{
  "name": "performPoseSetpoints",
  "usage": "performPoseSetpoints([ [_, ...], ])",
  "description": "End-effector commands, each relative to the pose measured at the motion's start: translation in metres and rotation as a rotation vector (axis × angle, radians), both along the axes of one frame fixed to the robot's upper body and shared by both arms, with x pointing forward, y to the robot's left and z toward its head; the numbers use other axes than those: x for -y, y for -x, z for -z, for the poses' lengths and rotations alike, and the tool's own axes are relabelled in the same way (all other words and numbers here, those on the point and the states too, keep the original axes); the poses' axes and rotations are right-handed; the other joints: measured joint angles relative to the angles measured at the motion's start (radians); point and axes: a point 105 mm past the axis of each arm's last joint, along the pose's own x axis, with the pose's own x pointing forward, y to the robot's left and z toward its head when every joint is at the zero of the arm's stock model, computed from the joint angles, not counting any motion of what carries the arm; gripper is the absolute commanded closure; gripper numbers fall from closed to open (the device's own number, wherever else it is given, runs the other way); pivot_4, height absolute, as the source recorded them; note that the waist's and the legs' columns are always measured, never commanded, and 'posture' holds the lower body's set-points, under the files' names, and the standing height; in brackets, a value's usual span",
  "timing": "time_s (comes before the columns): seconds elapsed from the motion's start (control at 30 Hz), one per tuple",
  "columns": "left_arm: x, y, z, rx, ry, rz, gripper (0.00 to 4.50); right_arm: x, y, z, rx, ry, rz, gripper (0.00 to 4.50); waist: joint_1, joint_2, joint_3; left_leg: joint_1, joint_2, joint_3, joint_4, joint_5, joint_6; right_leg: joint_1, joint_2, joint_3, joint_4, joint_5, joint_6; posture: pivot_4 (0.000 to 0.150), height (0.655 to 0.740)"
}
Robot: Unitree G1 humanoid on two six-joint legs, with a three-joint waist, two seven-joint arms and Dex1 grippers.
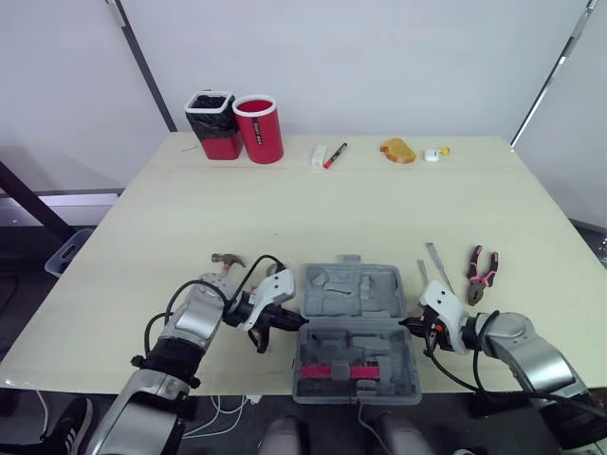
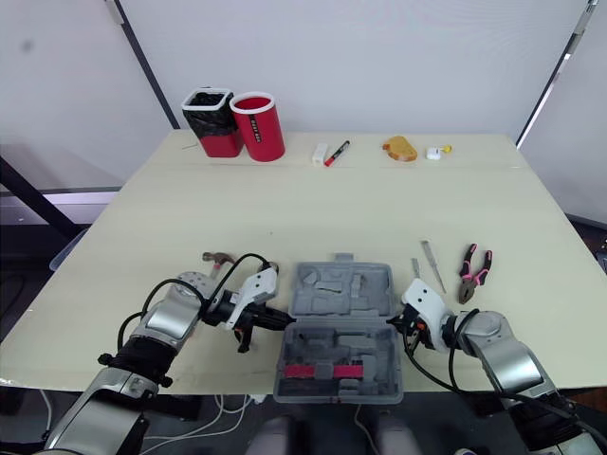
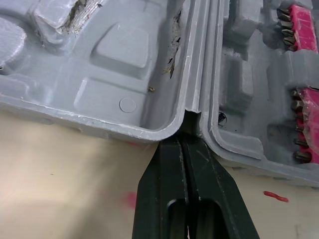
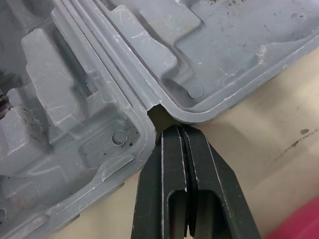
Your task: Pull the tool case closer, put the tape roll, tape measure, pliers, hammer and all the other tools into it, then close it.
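Grey plastic tool case sits open at the near edge of the worktop, hinge running straight across between both arms. Left pincer and right pincer, each pressed together, poke into opposite hinge-end notches, equally near.

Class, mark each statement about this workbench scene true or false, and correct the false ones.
1. The tool case lies open. True.
2. The pliers are inside the case. False: they lie on the table, to the case's right.
3. The left gripper and right gripper both have shut jaws, with tips at the ends of the case's hinge. True.
4. The hammer lies right of the case. False: it lies on its left.
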Motion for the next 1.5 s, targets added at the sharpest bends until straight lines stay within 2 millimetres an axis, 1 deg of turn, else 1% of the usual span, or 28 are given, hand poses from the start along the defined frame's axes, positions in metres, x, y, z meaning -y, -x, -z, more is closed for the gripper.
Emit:
performPoseSetpoints([
  [0.03, -0.007, 0.009, 0.014, -0.058, -0.055, 0.006, 4.44, -0.014, 0.007, -0.008, 0.009, -0.049, -0.050, 4.50, -0.001, 0.000, 0.000, 0.000, 0.000, 0.000, 0.000, 0.000, 0.000, 0.000, 0.000, 0.000, 0.000, 0.000, 0.000, 0.150, 0.7400],
  [0.13, -0.010, 0.010, 0.015, -0.061, -0.067, 0.012, 4.44, -0.016, 0.008, -0.008, 0.006, -0.050, -0.045, 4.50, -0.002, 0.000, 0.000, 0.000, 0.000, 0.000, 0.000, 0.000, 0.000, 0.000, 0.000, 0.000, 0.000, 0.000, 0.000, 0.150, 0.7400],
  [0.33, -0.006, 0.012, 0.018, -0.068, -0.068, 0.023, 4.44, -0.015, 0.009, -0.006, 0.002, -0.051, -0.031, 4.50, -0.001, 0.000, 0.000, 0.000, 0.000, 0.000, 0.000, 0.000, 0.000, 0.000, 0.000, 0.000, 0.000, 0.000, 0.000, 0.150, 0.7400],
  [0.8, -0.007, 0.019, 0.021, -0.085, -0.073, 0.054, 4.44, -0.015, 0.015, -0.006, -0.021, -0.053, -0.032, 4.50, -0.001, 0.001, -0.001, 0.000, 0.000, 0.000, 0.000, 0.000, 0.000, 0.000, 0.000, 0.000, 0.000, 0.000, 0.000, 0.150, 0.7400],
  [1.33, -0.007, 0.031, 0.024, -0.111, -0.077, 0.080, 4.44, -0.015, 0.020, -0.006, -0.048, -0.058, -0.042, 4.50, 0.000, 0.001, -0.001, 0.000, 0.000, 0.000, 0.000, 0.000, 0.000, 0.000, 0.000, 0.000, 0.000, 0.000, 0.000, 0.150, 0.7400],
  [1.5, -0.008, 0.038, 0.026, -0.126, -0.086, 0.101, 4.44, -0.014, 0.024, -0.005, -0.066, -0.053, -0.051, 4.50, 0.000, 0.001, -0.001, 0.000, 0.000, 0.000, 0.000, 0.000, 0.000, 0.000, 0.000, 0.000, 0.000, 0.000, 0.000, 0.150, 0.7400],
])
